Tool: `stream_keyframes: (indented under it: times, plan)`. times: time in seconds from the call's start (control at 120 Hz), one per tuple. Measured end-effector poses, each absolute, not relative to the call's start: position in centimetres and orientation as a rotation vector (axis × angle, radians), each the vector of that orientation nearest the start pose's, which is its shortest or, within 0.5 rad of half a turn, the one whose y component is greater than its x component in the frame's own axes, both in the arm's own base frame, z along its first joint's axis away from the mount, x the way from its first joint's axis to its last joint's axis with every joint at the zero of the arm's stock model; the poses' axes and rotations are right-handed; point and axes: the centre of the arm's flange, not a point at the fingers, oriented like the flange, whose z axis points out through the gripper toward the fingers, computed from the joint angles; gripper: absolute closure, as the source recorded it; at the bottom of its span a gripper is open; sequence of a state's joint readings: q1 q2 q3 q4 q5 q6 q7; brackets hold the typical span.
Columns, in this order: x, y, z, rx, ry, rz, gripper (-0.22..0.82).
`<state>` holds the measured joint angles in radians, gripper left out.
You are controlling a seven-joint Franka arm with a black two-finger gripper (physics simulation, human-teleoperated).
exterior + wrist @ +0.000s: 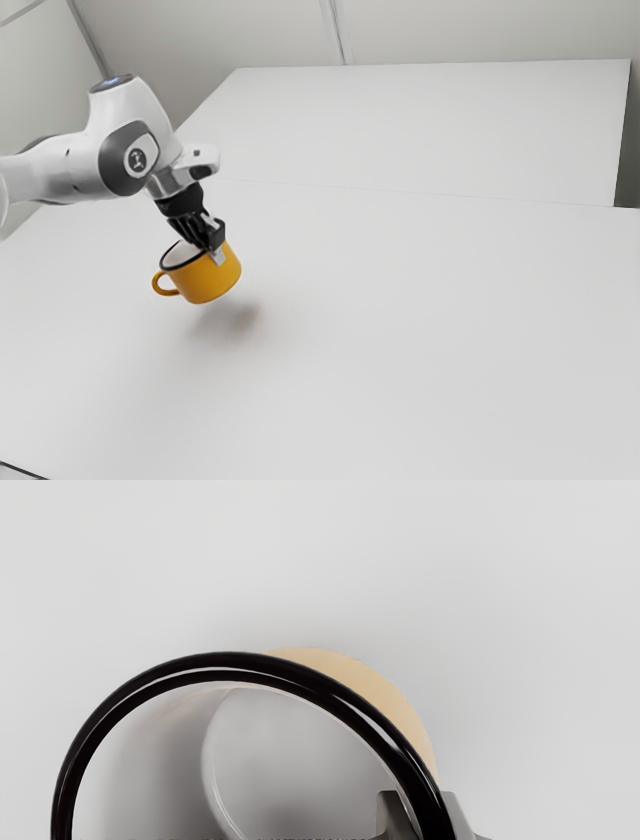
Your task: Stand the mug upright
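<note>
In the exterior view the black gripper [214, 250] is shut on the wall of the orange-yellow mug [205, 279]. The mug hangs above the table, a shadow beneath it, tilted with its dark-rimmed opening up and toward the exterior view's left; its handle points left too. From the wrist view I look into the mug's pale inside, past the black rim of the mug [320, 685]. The gripper [417, 812] pinches that rim, one finger inside the mug and one outside. The lower part of the mug's opening is cut off there.
A broad white table [420, 330] lies under the mug and extends to the exterior view's right. A thin seam crosses it farther back, and pale walls stand behind.
</note>
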<state>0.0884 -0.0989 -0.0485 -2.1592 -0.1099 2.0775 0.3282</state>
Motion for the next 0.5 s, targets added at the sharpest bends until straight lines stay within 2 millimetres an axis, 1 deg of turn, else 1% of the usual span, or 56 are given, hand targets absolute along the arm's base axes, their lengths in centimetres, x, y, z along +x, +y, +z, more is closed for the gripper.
stream_keyframes:
  times: [0.108, 0.15, 0.233, 0.417, 0.5]
  plan:
    - [51.6, -0.1, 43.4, -3.163, 0.372, -0.078, 0.79]
    - [51.4, -0.7, 42.8, -3.149, 0.371, -0.080, 0.79]
    - [51.1, -1.5, 42.2, -3.133, 0.350, -0.095, 0.79]
    - [50.3, -2.4, 40.2, -3.123, 0.278, -0.087, 0.79]
    - [50.1, -2.7, 39.7, -3.121, 0.248, -0.089, 0.79]
